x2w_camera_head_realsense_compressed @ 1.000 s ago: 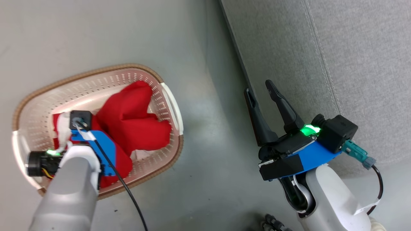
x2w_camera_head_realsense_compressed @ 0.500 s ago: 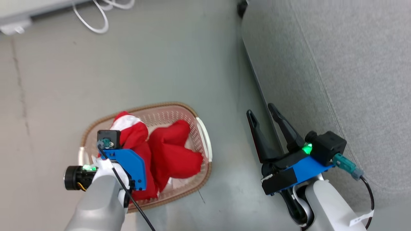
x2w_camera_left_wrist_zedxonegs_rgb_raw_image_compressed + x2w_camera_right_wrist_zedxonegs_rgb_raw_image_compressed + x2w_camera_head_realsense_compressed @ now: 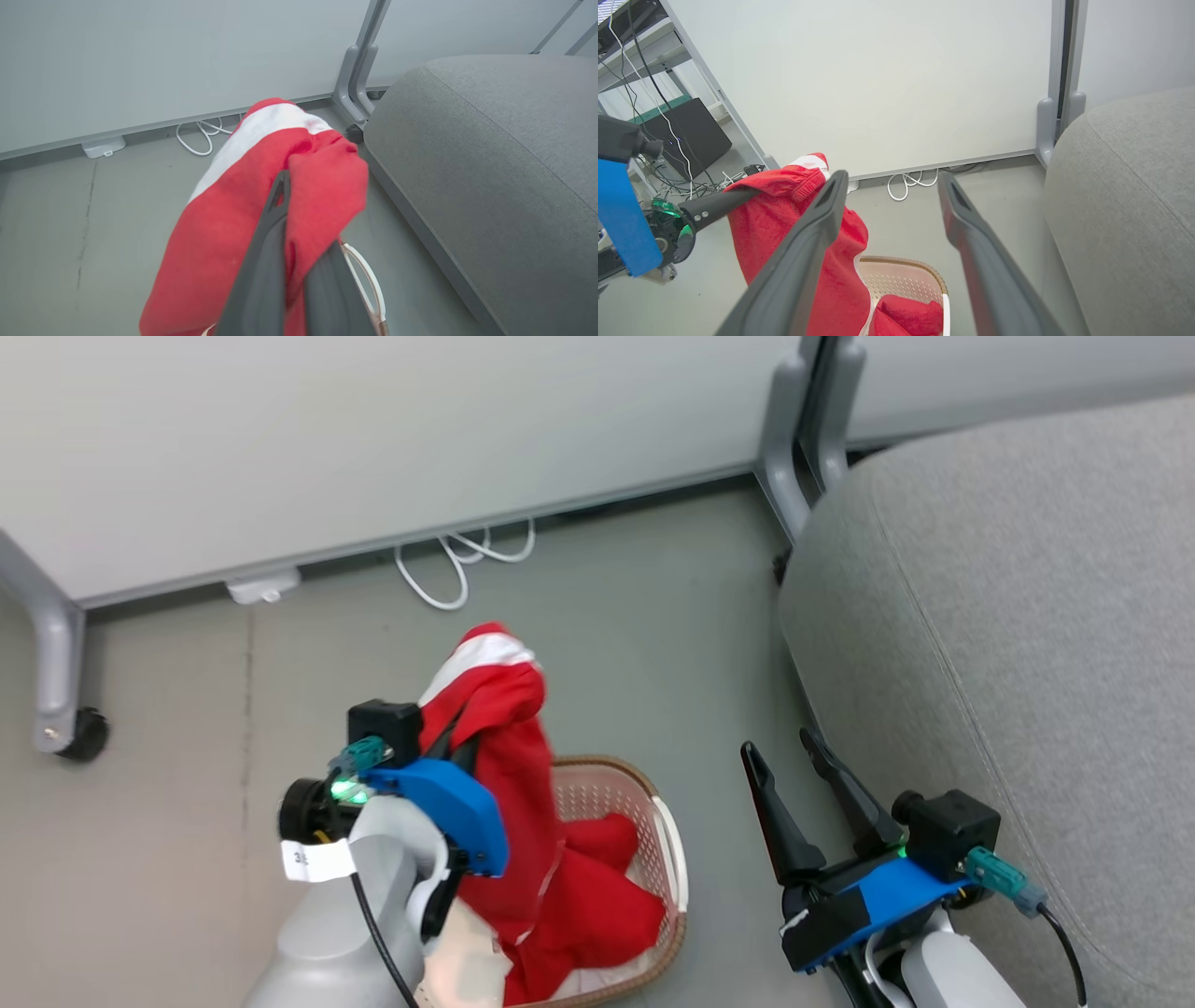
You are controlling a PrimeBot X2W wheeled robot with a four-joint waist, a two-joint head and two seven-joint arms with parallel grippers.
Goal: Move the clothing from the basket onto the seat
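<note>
Carrying step: we're gripping clothing [image 3: 509,709] in left jaws above basket [image 3: 674,863], right jaws wide; next swing onto seat [image 3: 1027,616].

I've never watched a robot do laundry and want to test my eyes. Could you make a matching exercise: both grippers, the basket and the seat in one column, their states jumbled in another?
Things
1. left gripper
2. right gripper
3. basket
4. seat

States
A. open, holding nothing
B. on the floor, with red clothing inside
C. grey, nothing lying on the part in view
D. shut on a hanging red garment

Pairs: 1-D, 2-A, 3-B, 4-C
</note>
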